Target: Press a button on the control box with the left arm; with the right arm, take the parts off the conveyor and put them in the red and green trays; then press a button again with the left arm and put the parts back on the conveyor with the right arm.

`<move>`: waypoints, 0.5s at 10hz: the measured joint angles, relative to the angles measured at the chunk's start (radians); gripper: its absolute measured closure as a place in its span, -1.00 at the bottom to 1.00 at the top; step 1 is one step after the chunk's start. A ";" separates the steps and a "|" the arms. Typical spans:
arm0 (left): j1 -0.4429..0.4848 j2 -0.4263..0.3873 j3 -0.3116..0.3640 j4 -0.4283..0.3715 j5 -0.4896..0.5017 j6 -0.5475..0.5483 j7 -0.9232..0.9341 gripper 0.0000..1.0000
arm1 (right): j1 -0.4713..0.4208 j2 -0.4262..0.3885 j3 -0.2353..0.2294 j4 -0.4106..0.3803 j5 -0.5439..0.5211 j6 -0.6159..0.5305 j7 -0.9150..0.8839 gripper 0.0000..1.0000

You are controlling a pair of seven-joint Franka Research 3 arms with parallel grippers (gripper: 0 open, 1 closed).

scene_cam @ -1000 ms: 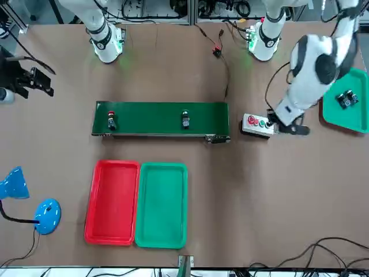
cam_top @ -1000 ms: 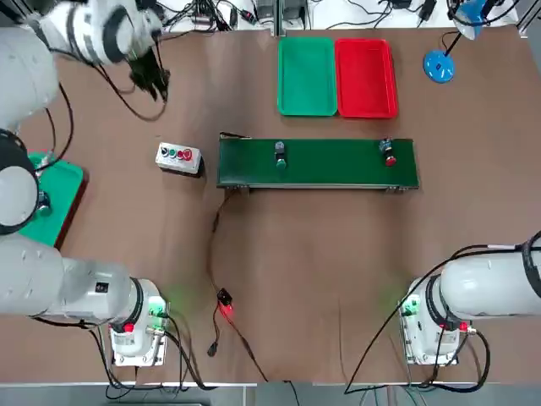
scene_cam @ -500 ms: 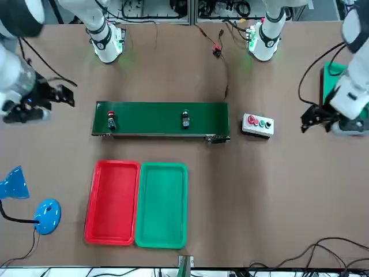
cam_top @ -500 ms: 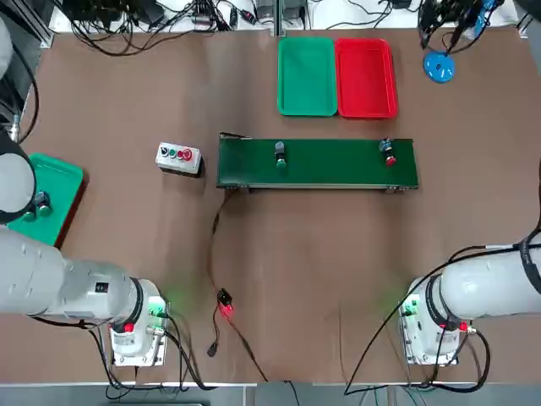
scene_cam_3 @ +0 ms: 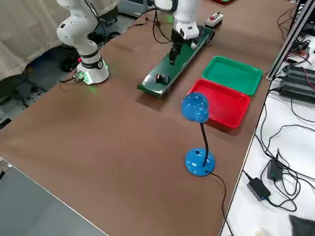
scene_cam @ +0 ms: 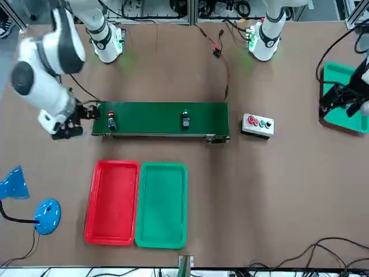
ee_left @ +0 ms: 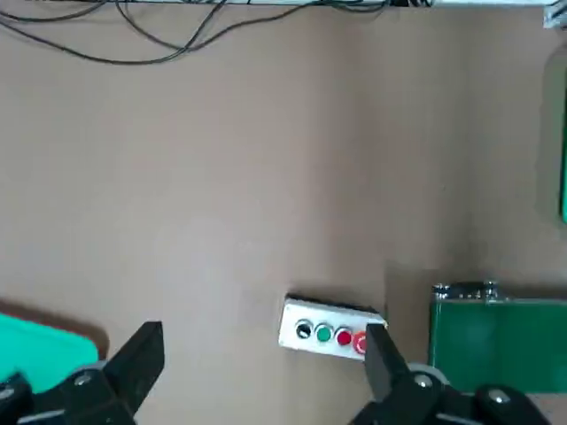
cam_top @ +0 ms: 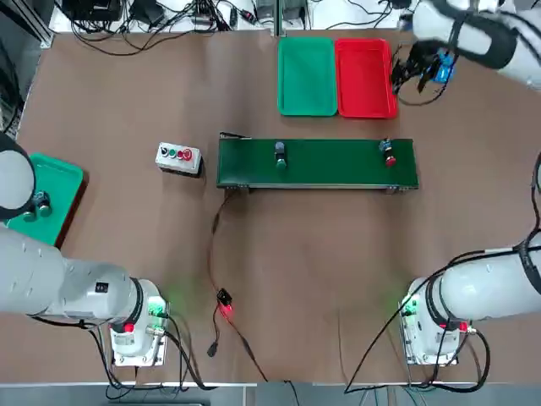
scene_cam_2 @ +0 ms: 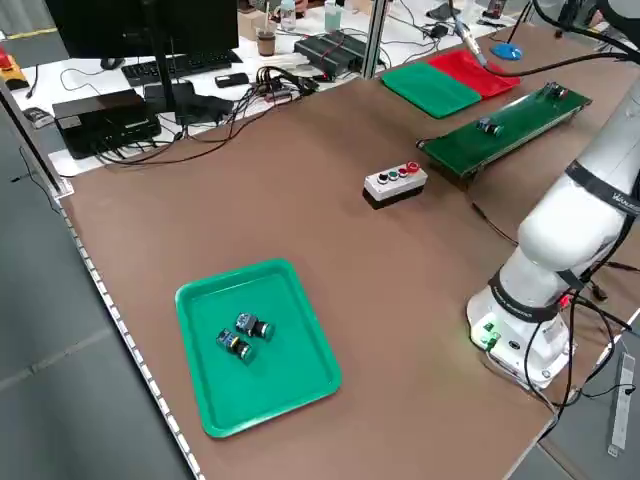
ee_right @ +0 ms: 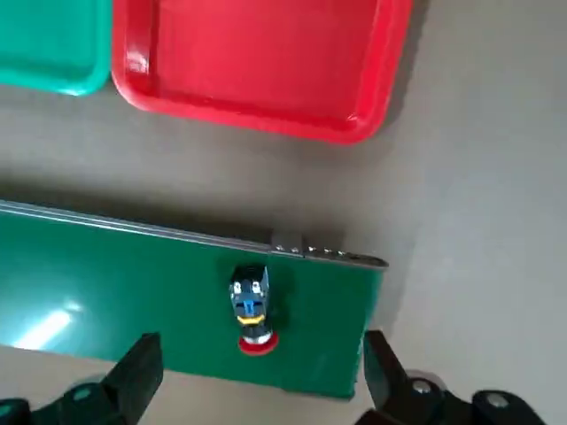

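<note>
Conveyor point(cam_top: 317, 162) carries two parts point(cam_top: 280, 155), well apart. Right gripper point(ee_right: 257, 376) hovers above the red-capped one point(ee_right: 251, 305), fingers spread and empty. Left gripper point(ee_left: 266, 372), equally released, hangs high, away from the control box point(ee_left: 330, 331).

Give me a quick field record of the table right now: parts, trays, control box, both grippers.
conveyor: two parts on belt
red-capped part: right end
green-capped part: mid-left
red tray: empty
green tray: empty
control box: left of conveyor
right gripper: open, above red-capped part
left gripper: open, raised, away from control box
</note>
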 joint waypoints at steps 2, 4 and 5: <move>0.003 0.005 0.027 0.002 -0.040 -0.001 0.021 -1.00 | 0.027 0.000 0.001 -0.136 0.000 0.153 -0.002 -1.00; 0.001 0.018 0.027 0.012 -0.034 -0.021 0.032 -1.00 | 0.030 0.000 -0.001 -0.246 0.000 0.305 -0.002 -1.00; -0.002 0.026 0.025 0.018 -0.022 -0.039 0.047 -1.00 | 0.030 0.000 -0.001 -0.275 0.000 0.336 -0.003 -1.00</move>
